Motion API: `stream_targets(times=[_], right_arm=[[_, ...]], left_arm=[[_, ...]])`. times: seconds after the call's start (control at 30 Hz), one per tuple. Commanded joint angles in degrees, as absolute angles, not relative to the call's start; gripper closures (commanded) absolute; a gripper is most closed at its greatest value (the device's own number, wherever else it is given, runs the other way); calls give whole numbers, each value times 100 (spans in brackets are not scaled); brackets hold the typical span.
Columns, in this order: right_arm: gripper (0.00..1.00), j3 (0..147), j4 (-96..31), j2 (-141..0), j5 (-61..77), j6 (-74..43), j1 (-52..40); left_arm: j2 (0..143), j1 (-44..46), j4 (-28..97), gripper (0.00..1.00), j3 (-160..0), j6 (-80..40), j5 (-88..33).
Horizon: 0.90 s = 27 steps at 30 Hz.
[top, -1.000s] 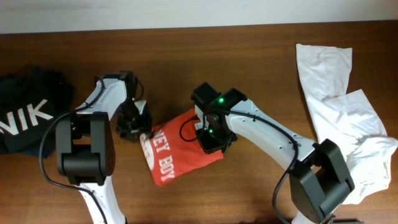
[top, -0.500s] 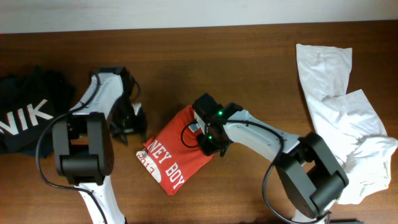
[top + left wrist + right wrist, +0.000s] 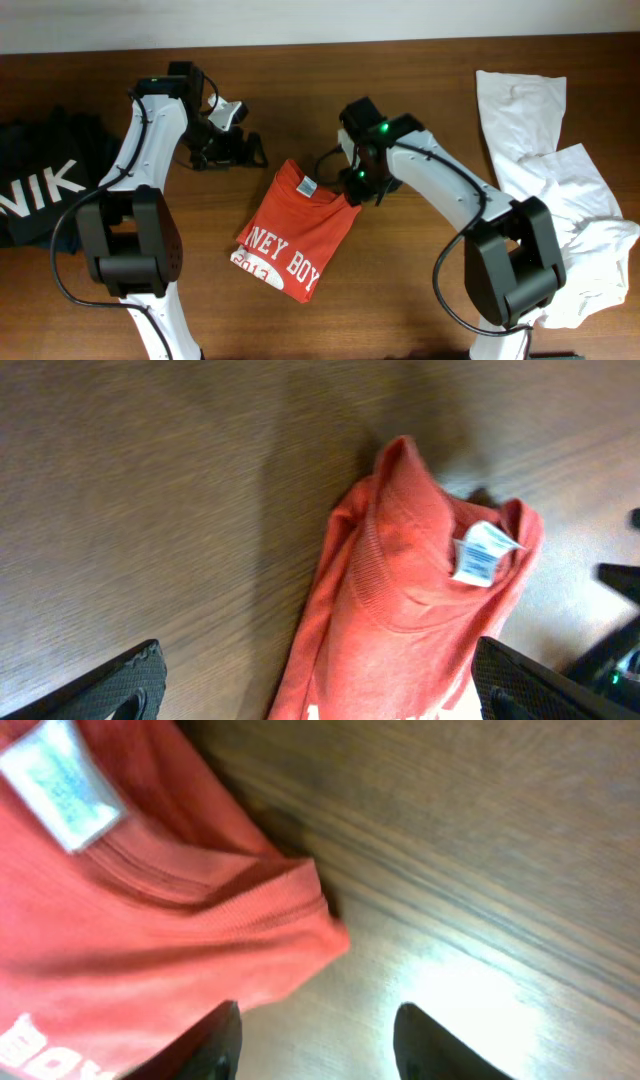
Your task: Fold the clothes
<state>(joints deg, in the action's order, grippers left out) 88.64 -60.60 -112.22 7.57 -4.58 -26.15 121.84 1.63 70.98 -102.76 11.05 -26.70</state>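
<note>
A folded red T-shirt with white lettering lies on the wooden table at the centre, its collar and white tag toward the back. It also shows in the left wrist view and the right wrist view. My left gripper is open and empty, just left of and behind the shirt's collar; its fingers are spread wide over bare wood. My right gripper is open and empty at the shirt's right collar corner, its fingertips over bare wood beside the cloth.
A crumpled white garment lies along the right side of the table. A black garment with white letters lies at the left edge. The table's back edge meets a white wall.
The red shirt has been let go and now lies flatter, turned more upright. My left gripper has pulled back and up. My right gripper has opened and moved to the shirt's right corner.
</note>
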Motion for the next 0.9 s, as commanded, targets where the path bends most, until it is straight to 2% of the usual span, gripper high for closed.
stream_targets(times=[0.0,0.17,0.53,0.57,0.6,0.7,0.8,0.87], right_arm=[[45,9671,-6615,-11076,679,-338,-2617],[44,10261,-7126,-11061,681,-340,-2617],[44,10309,-7491,-11061,679,-338,-2617],[44,10309,-7507,-11061,676,-338,-2617],[45,10309,-7529,-11061,674,-338,-2617],[46,10309,-7634,-11061,469,-340,-2617],[46,10309,-7734,-11050,130,-340,-2617],[46,10309,-7734,-11028,49,-340,-2617]], left_arm=[[12221,150,7083,2,-10169,2047,-3221],[12309,150,7144,2,-9725,3024,-4025],[13050,478,6724,2,-9188,3116,-4187],[13137,598,6726,6,-9185,3116,-4174],[13227,740,6705,21,-9185,3111,-4040],[13336,910,6670,41,-9185,3024,-3813],[13340,893,6606,72,-9218,3024,-3811],[13340,838,6602,81,-9247,3024,-3809]])
